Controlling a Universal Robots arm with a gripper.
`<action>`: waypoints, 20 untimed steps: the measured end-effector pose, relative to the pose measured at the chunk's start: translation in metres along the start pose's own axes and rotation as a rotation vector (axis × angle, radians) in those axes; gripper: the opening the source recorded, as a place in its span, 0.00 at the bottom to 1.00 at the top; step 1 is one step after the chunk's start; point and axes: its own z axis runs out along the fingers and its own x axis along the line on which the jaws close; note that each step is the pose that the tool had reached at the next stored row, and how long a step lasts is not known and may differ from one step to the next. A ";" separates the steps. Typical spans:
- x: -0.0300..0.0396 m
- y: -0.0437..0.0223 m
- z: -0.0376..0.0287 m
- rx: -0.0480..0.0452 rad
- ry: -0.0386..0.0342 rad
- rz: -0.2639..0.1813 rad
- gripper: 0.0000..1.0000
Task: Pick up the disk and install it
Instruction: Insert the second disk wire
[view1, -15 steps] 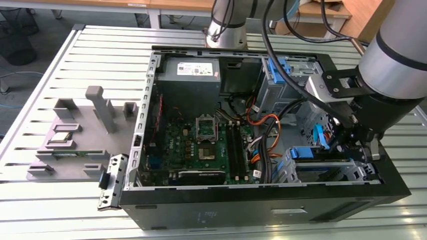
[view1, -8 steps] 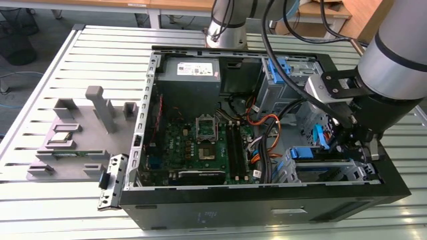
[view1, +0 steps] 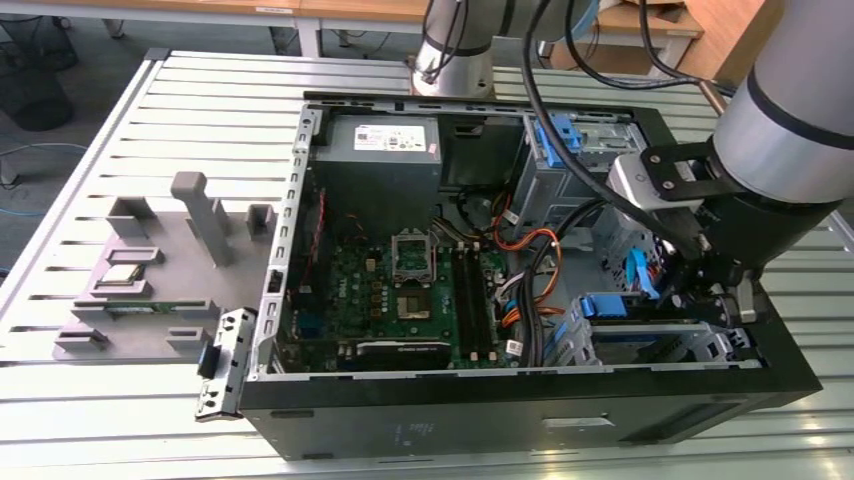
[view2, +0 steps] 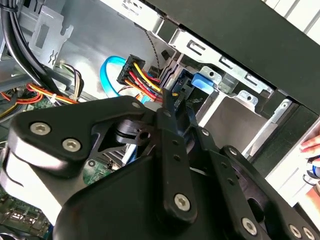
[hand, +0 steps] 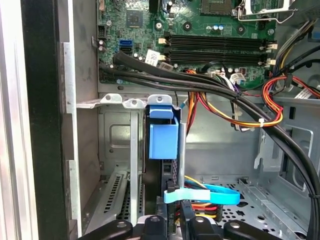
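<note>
The gripper (view1: 701, 300) hangs low inside the open computer case (view1: 534, 420), at the drive cage (view1: 667, 340) on the exterior view's right. In the second wrist view its fingers (view2: 167, 135) are drawn close together, and I can make out nothing between them. The disk (hand: 162, 135) stands edge-on in a slot of the cage, its blue carrier handle at the cage mouth between two upright metal rails, with the gripper's tips (hand: 169, 222) just beside its lower end in the first wrist view. How deep the disk sits is hidden, so the first risk is that it is only part-way in; a push slightly off the slot's line would likely wedge the carrier against a rail. The second risk is wiring. A light blue data cable (hand: 205, 196) loops right at the fingertips, a red and yellow power bundle (view2: 137, 80) lies just beside it, and thick black cables (hand: 200, 82) cross above the cage below the motherboard (hand: 210, 30). Any sideways or lifting move could hook one of these and drag a connector loose.
</note>
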 end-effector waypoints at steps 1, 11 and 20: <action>0.0000 -0.0001 -0.0004 -0.0001 0.0009 0.000 0.25; -0.0012 -0.0032 -0.0195 -0.0001 0.0011 0.000 0.25; -0.0015 -0.0040 -0.0247 -0.0001 0.0011 0.000 0.25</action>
